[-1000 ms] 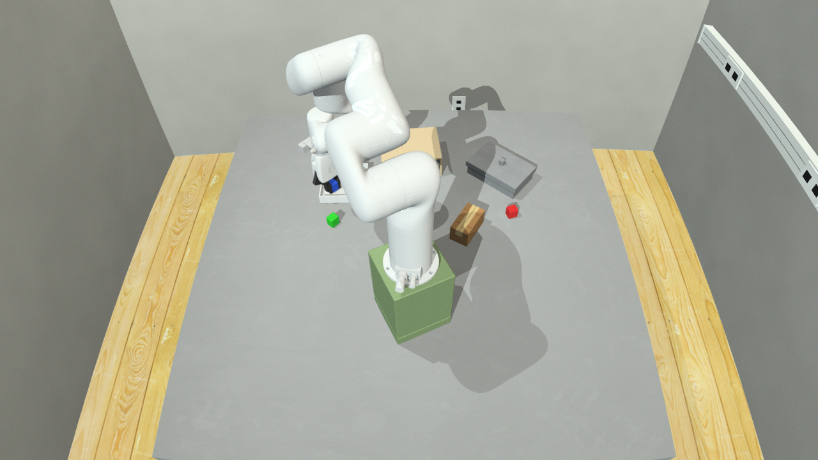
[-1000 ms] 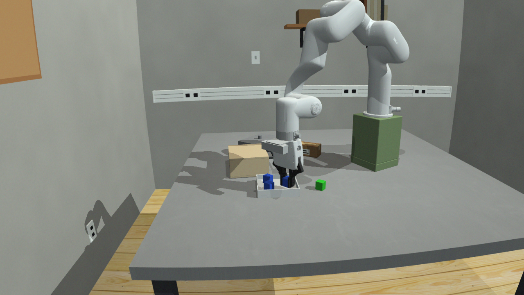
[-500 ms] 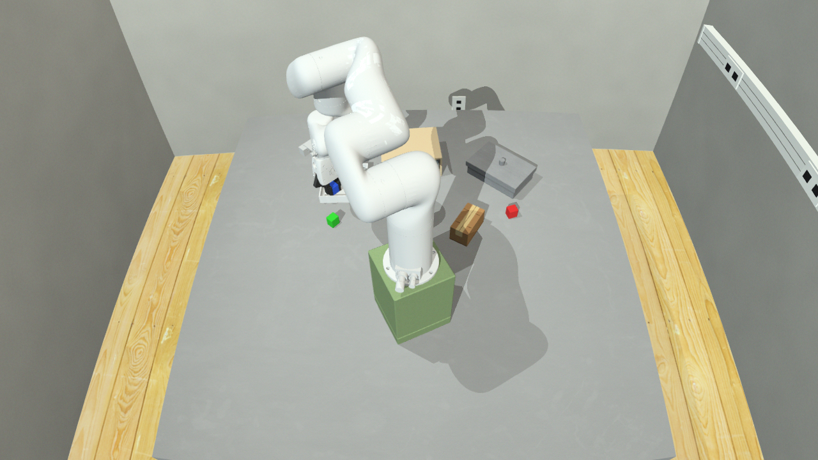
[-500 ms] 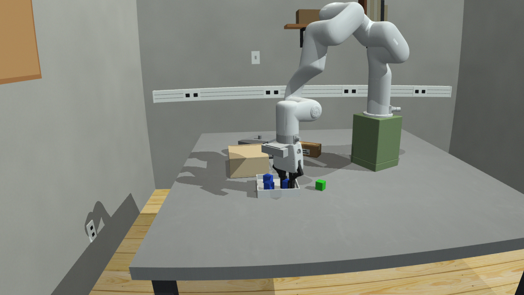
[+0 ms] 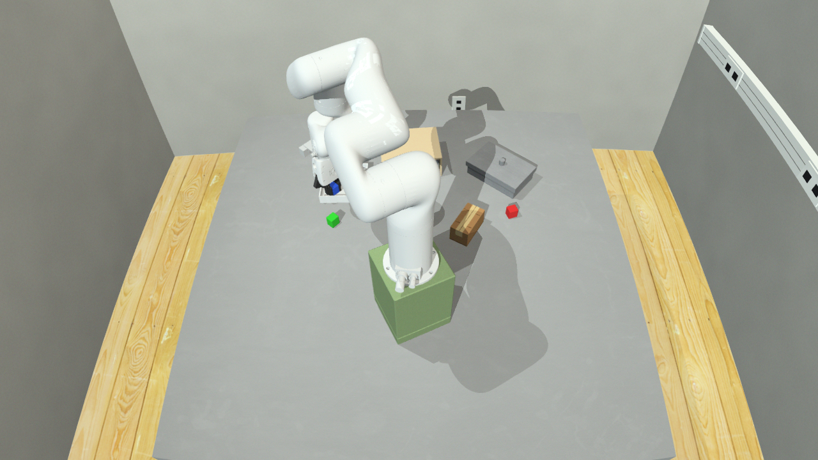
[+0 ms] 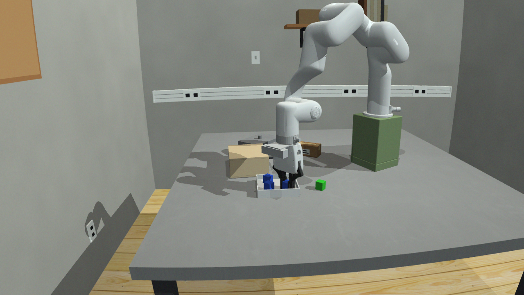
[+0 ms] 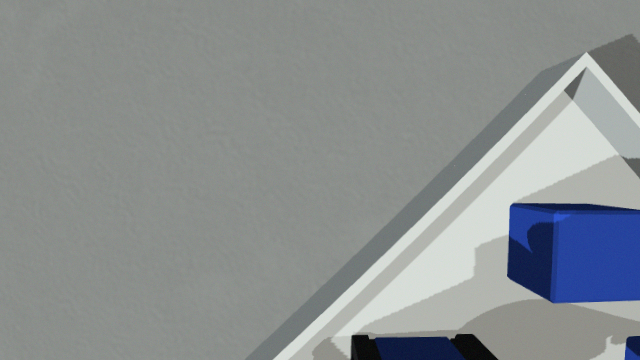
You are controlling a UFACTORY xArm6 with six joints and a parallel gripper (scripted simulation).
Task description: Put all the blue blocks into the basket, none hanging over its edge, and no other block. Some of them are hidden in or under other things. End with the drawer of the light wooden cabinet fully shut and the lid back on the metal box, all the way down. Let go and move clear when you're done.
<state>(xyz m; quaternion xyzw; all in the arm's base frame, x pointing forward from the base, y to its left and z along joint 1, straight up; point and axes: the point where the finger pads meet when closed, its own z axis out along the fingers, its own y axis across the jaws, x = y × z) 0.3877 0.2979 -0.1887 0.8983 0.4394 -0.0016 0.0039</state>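
Note:
My gripper (image 5: 332, 190) (image 6: 287, 184) (image 7: 414, 345) points down, shut on a blue block (image 5: 335, 186) (image 6: 285, 184) (image 7: 412, 353), low inside the white basket (image 5: 333, 199) (image 6: 280, 193) (image 7: 430, 209). One other blue block (image 6: 269, 185) (image 7: 595, 255) is in the basket near its front wall, and another blue block (image 6: 267, 178) (image 7: 633, 351) is behind it. The light wooden cabinet (image 5: 425, 137) (image 6: 249, 150) stands behind the basket; its drawer is mostly hidden, so its state is unclear. The metal box (image 5: 491, 181) has its knobbed lid (image 5: 486, 160) (image 6: 252, 142) on top.
A green block (image 5: 332, 219) (image 6: 320, 184) lies beside the basket. A brown parcel box (image 5: 467, 224) (image 6: 311, 149) lies near the green arm base (image 5: 423, 312) (image 6: 375, 143). A red block (image 5: 512, 211) lies near the metal box. The arm hides part of the cabinet and basket in the top view.

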